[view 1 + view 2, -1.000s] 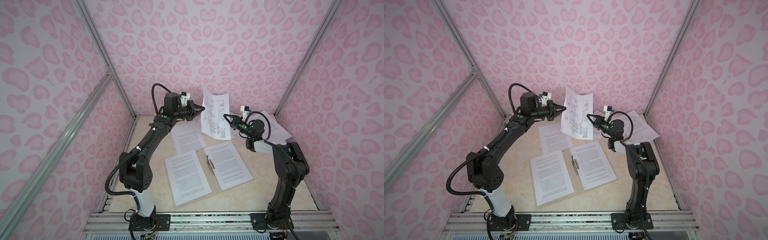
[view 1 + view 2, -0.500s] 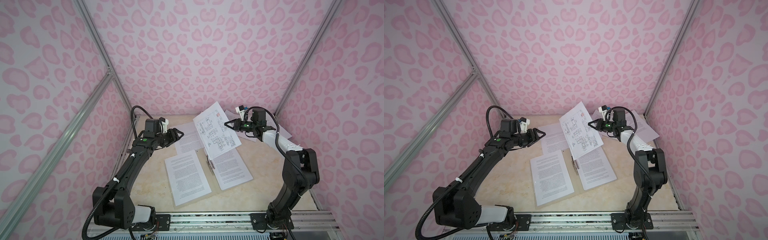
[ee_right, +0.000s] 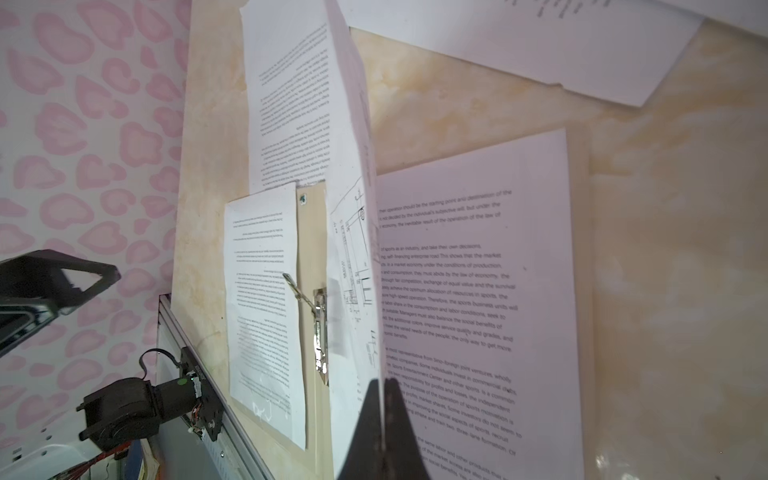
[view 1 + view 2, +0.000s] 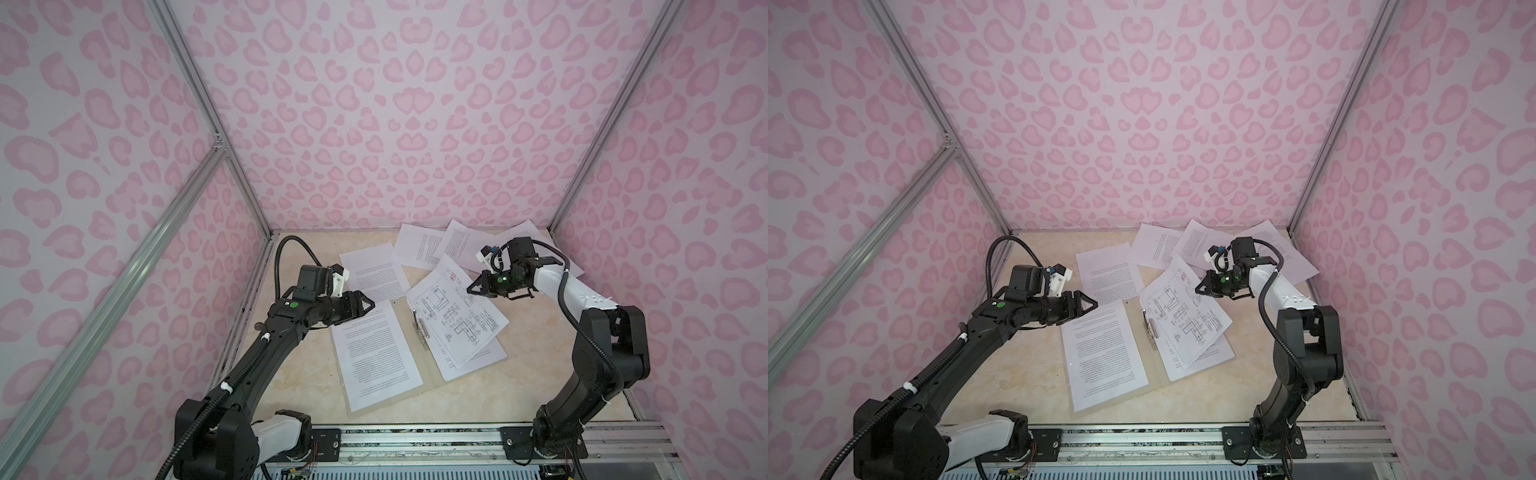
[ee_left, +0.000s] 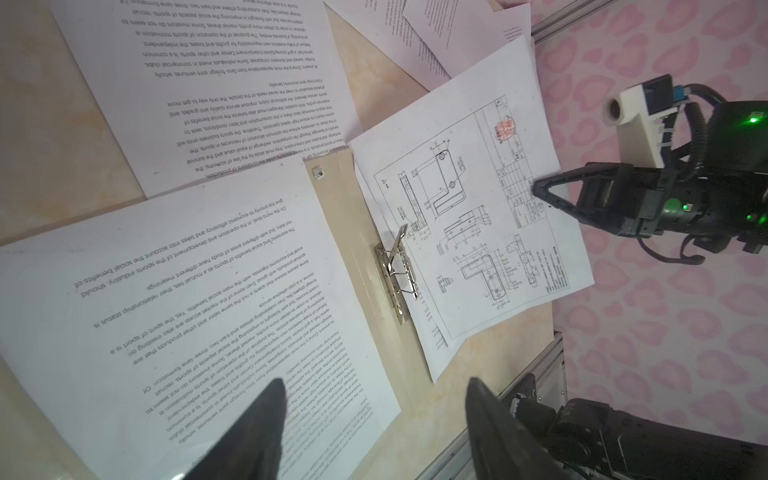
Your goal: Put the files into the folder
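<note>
Scene: We see the folder [image 4: 404, 332] lying open and flat on the tabletop [image 4: 540, 374], its metal clip [image 4: 420, 328] on the spine with the lever standing up.
Right tool: The right tool [image 4: 469, 291] is pinched fully together on one edge of the drawing sheet [image 4: 453, 316], beyond the clip on the right arm's side.
Left tool: The left tool [image 4: 372, 305] hangs with its jaws well apart and nothing in them, on the other side of the clip.
Drawing sheet: It is raised at the gripped edge. Its opposite edge is down just beside the clip, and it sits askew over a text page [image 4: 482, 361] that lies in that half of the folder.
Other files: A second text page [image 4: 374, 353] fills the half on the left arm's side of the clip. Loose sheets [image 4: 440, 245] lie on the tabletop, well beyond the clip.
Step in hand: We judge that the drawing sheet is being laid into the folder.
Doing it well: We would turn the sheet until its long edge runs along the clip, then lower the held edge slowly. We would let go only once the sheet lies flat.
Risk: Thin paper bows easily, so a push toward the clip could buckle the sheet or snag it on the raised lever.
</note>
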You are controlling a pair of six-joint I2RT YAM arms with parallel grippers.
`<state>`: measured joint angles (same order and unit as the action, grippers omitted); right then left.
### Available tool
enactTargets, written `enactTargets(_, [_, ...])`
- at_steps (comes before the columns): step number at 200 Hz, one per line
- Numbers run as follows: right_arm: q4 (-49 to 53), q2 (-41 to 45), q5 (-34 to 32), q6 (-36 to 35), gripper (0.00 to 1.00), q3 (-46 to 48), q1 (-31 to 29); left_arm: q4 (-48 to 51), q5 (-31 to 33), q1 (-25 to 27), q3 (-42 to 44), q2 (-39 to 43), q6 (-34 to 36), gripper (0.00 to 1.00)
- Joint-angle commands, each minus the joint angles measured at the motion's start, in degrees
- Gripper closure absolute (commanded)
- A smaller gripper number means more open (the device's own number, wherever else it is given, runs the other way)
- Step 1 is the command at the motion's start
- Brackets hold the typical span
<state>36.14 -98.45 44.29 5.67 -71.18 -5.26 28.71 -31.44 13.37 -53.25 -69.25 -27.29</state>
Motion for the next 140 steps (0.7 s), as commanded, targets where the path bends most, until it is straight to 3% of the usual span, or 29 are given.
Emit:
enactTargets(1, [-2.5,0.6,-3.4,1.2,1.0,2.8,-1.4,0.9,1.1,0.6,0.4,1.5,1.5,0.3])
enactTargets(140, [-1.6,-0.2,-7.7,-3.3,1.0,5.4,-0.6,2.3,2.8,3.1,1.3,1.4,2.4,0.25])
